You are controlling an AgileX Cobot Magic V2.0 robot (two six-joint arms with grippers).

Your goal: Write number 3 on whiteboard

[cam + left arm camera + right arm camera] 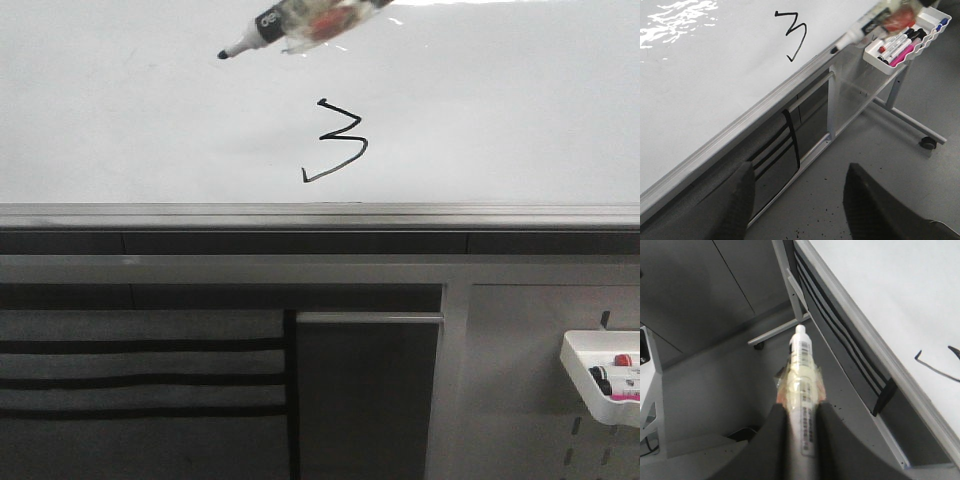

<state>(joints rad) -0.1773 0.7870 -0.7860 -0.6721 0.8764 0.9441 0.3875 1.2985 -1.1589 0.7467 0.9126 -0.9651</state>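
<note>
The number 3 (338,141) is drawn in thin black line on the whiteboard (120,120). The digit is angular, with a long tail slanting to a point at its lower left. It sits in the lower middle of the board, just above the grey bottom rail (320,214), with the tail tip close to the rail but apart from it.

The marker (262,28) is at the top edge of the front view, above and slightly left of the digit, tip pointing left and down, wrapped in clear tape with a red patch. The right fingers (800,425) are narrow and clamped on the marker barrel (802,375). The left fingers (800,200) are spread wide, holding nothing, below the rail.

Bare board surrounds the digit on the left, the right and above. A white tray (600,385) of markers hangs on the pegboard panel (520,400) at lower right.
</note>
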